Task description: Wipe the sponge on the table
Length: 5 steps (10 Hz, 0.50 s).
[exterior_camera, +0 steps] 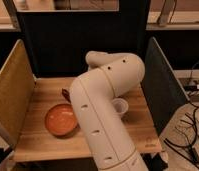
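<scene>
The light wooden table fills the middle of the camera view. My white arm rises from the near edge, bends at a big elbow over the table's back, and turns left and down behind itself. The gripper is out of sight, hidden somewhere behind the arm near the back middle of the table. The sponge is hidden too.
An orange bowl sits at the front left. A dark red-brown object peeks out just behind it beside the arm. A small white cup stands right of the arm. A tan perforated panel and a dark panel wall the sides; cables lie on the floor at right.
</scene>
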Motion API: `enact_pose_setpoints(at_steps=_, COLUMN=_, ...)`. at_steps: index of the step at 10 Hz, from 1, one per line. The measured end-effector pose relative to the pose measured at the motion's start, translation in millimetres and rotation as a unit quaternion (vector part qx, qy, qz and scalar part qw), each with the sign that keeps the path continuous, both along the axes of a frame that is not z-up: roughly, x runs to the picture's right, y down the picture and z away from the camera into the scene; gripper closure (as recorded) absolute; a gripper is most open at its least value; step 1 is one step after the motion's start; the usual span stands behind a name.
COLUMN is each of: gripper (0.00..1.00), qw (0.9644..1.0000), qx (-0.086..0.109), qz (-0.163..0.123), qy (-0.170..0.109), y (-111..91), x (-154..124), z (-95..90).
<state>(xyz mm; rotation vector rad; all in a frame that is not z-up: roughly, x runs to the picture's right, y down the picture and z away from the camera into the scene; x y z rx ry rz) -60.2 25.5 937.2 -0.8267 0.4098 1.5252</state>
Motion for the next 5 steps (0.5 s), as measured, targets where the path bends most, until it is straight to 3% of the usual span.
enact_pose_setpoints(at_steps=2, gripper=0.38, qw=0.9998, qx=-0.002, qz=0.009, qy=-0.015, y=0.0, x=-0.8, z=-3.5)
enact_pose_setpoints(at_steps=5, gripper=0.38, qw=0.9998, qx=-0.003, qz=0.008, qy=-0.016, y=0.3, x=-3.6, z=-3.7)
